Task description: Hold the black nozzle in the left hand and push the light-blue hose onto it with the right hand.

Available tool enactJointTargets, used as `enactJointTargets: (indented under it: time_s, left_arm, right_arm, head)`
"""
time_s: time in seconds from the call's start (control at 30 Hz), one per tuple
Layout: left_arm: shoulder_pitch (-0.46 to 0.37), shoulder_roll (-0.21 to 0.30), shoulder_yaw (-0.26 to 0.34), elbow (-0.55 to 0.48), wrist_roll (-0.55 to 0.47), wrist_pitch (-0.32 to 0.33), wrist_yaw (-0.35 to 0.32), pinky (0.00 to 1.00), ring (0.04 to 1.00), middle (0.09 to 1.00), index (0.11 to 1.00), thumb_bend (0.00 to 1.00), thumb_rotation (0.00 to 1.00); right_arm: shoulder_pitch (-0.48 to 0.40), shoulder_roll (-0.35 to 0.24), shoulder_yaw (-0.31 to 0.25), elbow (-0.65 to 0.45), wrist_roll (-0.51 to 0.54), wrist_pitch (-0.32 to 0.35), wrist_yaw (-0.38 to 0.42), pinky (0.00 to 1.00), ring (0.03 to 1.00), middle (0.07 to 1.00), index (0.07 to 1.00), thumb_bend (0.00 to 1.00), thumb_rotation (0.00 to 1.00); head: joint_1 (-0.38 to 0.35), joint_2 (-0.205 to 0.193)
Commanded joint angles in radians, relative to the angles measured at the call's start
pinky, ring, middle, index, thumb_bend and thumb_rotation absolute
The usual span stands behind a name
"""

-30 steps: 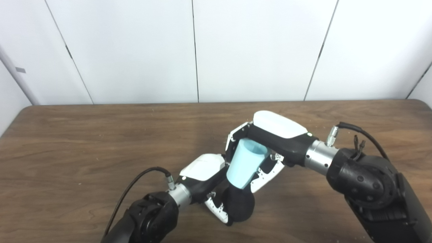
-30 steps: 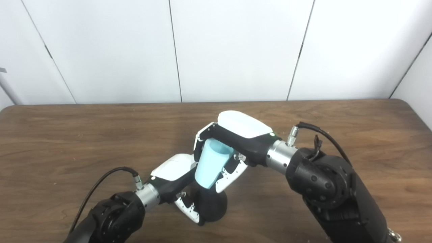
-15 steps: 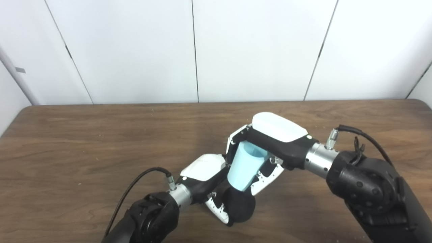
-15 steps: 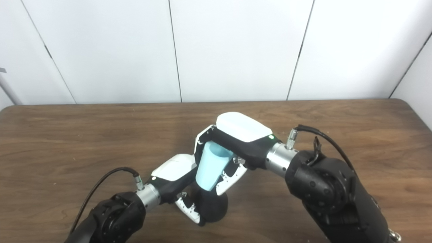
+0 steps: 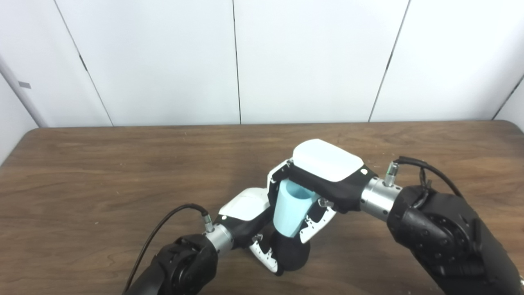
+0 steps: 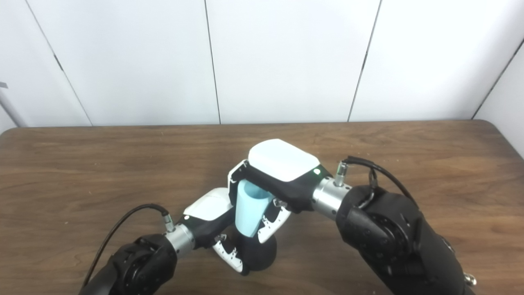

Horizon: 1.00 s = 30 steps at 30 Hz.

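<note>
The black nozzle (image 5: 291,254) stands on the wooden table (image 5: 102,172) near its front edge, wide base down. My left hand (image 5: 249,217), part open, holds it from the left, fingers wrapped round its lower part. The light-blue hose (image 5: 289,209), a short tapered tube, is held nearly upright in my right hand (image 5: 315,180), which is shut on it from above and the right. The hose's narrow lower end sits over the nozzle's top, which is hidden inside it. It also shows in the right eye view (image 6: 248,211).
The table edge runs along the back against white wall panels (image 5: 237,61). A black cable (image 5: 163,225) loops off my left wrist and another off my right wrist (image 5: 421,168). Bare wood lies to the left and right of the hands.
My right hand has moved left and down with the hose, which now stands more upright and sits lower over the nozzle. The left hand and nozzle have stayed put.
</note>
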Motion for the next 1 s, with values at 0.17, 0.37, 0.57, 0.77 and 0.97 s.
enactJointTargets:
  time_s: [0.17,0.37,0.57,0.77,0.97]
  left_arm:
    - [0.059,0.002,-0.065,0.073,-0.018,0.014,-0.095,1.0,0.745,0.534,0.449,0.52,0.0]
    - [0.061,0.002,-0.061,0.069,-0.022,0.023,-0.099,1.0,0.746,0.536,0.448,0.52,0.0]
    - [0.062,-0.001,-0.063,0.062,-0.022,0.029,-0.103,1.0,0.737,0.549,0.446,0.51,0.0]
    - [0.06,-0.001,-0.06,0.063,-0.025,0.034,-0.105,1.0,0.748,0.546,0.444,0.51,0.0]
    - [0.06,0.0,-0.063,0.062,-0.022,0.034,-0.105,1.0,0.738,0.552,0.449,0.51,0.0]
  right_arm:
    - [-0.03,-0.028,0.014,0.011,0.023,-0.078,0.063,0.29,0.413,0.509,0.539,0.49,0.0]
    - [-0.026,-0.031,0.016,0.011,-0.012,-0.097,0.081,0.27,0.42,0.532,0.529,0.49,0.0]
    - [-0.026,-0.027,0.015,0.002,-0.043,-0.095,0.098,0.27,0.414,0.532,0.531,0.49,0.0]
    - [0.002,-0.024,0.011,0.0,-0.068,-0.122,0.075,0.31,0.427,0.522,0.495,0.5,0.0]
    - [0.027,-0.01,0.0,0.002,-0.089,-0.136,0.075,0.33,0.42,0.508,0.564,0.49,0.0]
  head:
    - [0.002,0.006]
    - [0.0,0.01]
    - [0.0,0.013]
    - [0.001,0.014]
    - [0.001,0.013]
